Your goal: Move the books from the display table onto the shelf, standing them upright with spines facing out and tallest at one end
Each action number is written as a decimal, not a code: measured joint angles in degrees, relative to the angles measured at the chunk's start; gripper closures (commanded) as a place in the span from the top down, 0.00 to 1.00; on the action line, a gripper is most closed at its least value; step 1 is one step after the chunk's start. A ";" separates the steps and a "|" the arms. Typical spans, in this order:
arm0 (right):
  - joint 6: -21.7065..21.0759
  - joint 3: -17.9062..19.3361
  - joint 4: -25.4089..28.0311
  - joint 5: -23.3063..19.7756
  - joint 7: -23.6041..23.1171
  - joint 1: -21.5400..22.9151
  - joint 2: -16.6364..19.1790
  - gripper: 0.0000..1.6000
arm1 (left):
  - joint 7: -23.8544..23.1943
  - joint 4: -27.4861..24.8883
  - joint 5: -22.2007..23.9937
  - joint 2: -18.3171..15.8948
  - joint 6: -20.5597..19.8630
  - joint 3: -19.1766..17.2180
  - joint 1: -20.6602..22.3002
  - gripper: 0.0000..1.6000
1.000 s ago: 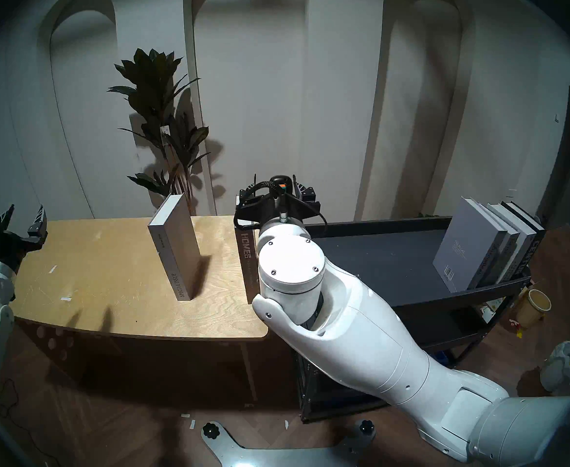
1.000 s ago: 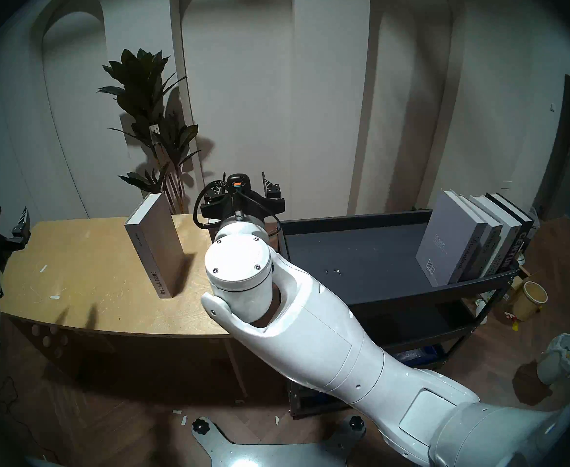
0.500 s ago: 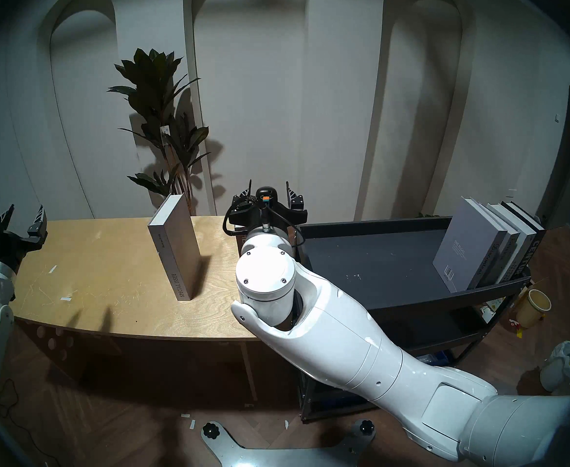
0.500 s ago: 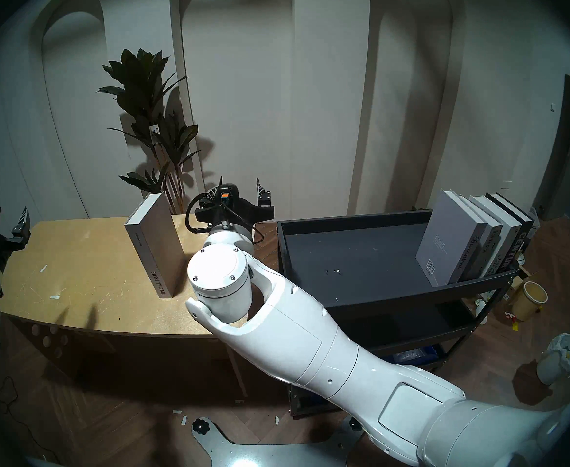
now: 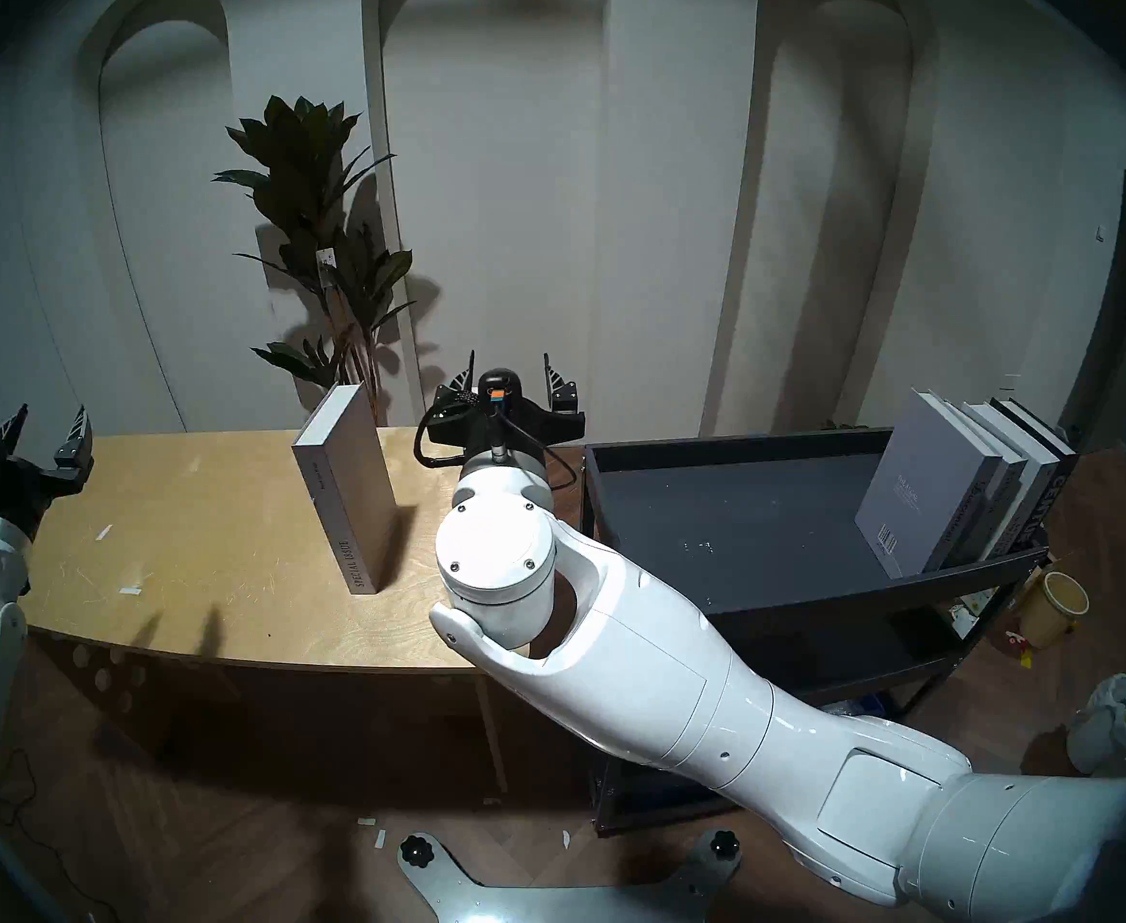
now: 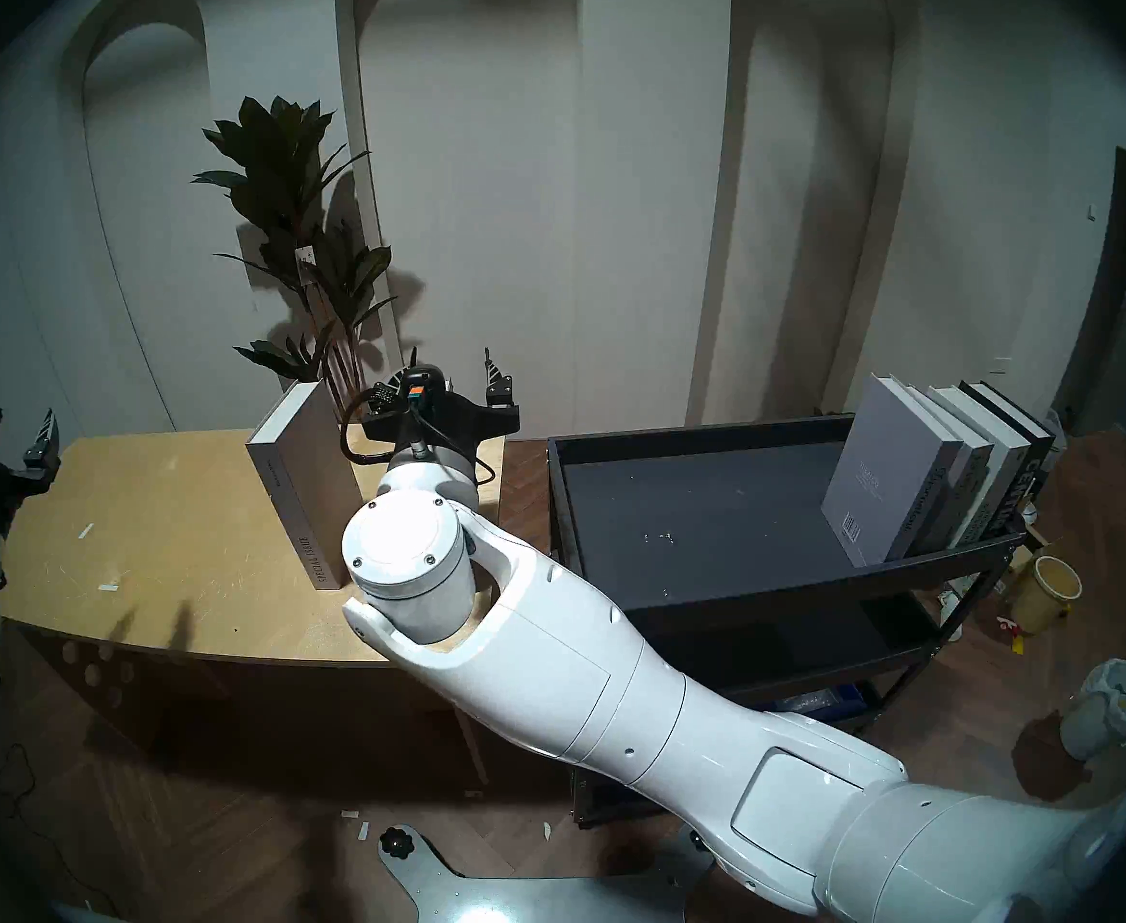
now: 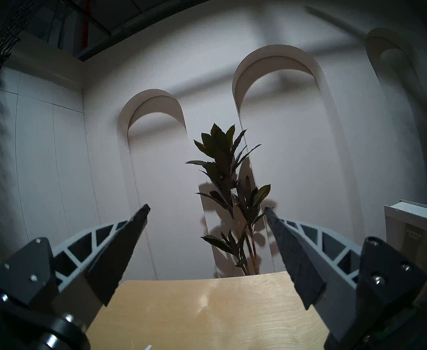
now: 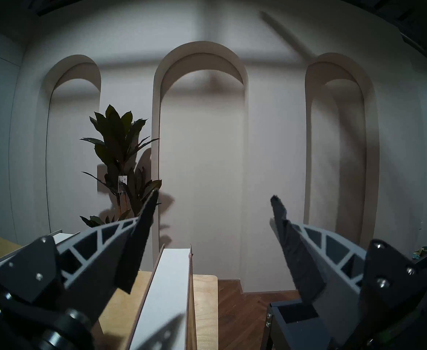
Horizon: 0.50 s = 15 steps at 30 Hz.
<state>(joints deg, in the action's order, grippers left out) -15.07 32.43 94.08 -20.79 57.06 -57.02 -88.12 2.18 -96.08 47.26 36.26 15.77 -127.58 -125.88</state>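
Two books stand upright on the display table (image 5: 214, 535). The grey "SPECIAL ISSUE" book (image 5: 347, 489) is near the middle. The other book (image 8: 167, 291), with a white page edge and brown covers, is at the right end, hidden behind my right arm in the head views. My right gripper (image 5: 509, 369) hangs open just above that book, whose top edge shows low between the fingers (image 8: 136, 241). My left gripper (image 5: 47, 425) is open and empty over the table's left end. Several books (image 5: 946, 489) lean together at the right end of the shelf (image 5: 733, 502), black "CENTURY" outermost.
A tall potted plant (image 5: 320, 235) stands behind the table against the arched wall. A narrow gap of floor (image 6: 524, 482) separates table and shelf. A yellow bucket (image 5: 1056, 605) and a white bin (image 5: 1113, 722) sit on the floor to the right.
My right arm has swung left, from the shelf's left edge to over the table's right end, and now covers the "HOMES" spine. The left arm has not moved.
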 measured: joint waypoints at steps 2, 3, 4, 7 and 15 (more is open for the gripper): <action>0.03 -0.14 -0.26 0.02 -0.10 0.14 -0.09 1.00 | 0.00 0.00 0.00 0.00 0.00 0.00 0.00 1.00; 0.04 -0.25 -0.50 0.04 -0.19 0.26 -0.17 1.00 | -0.01 0.00 0.00 0.00 0.00 0.00 0.00 1.00; 0.09 -0.46 -1.07 0.09 -0.38 0.50 -0.33 1.00 | -0.01 0.00 0.00 0.00 -0.01 0.00 0.00 1.00; 0.24 -0.81 -2.32 0.18 -0.65 0.82 -0.59 1.00 | -0.01 -0.01 0.00 0.01 -0.02 -0.01 -0.01 1.00; 0.61 -2.06 -5.58 0.28 -1.31 1.24 -1.05 1.00 | -0.02 -0.01 0.00 0.02 -0.04 -0.04 -0.01 1.00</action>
<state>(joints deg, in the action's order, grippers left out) -14.46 30.37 88.50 -20.51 55.74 -55.78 -89.16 2.16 -96.10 47.26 36.28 15.73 -127.61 -125.89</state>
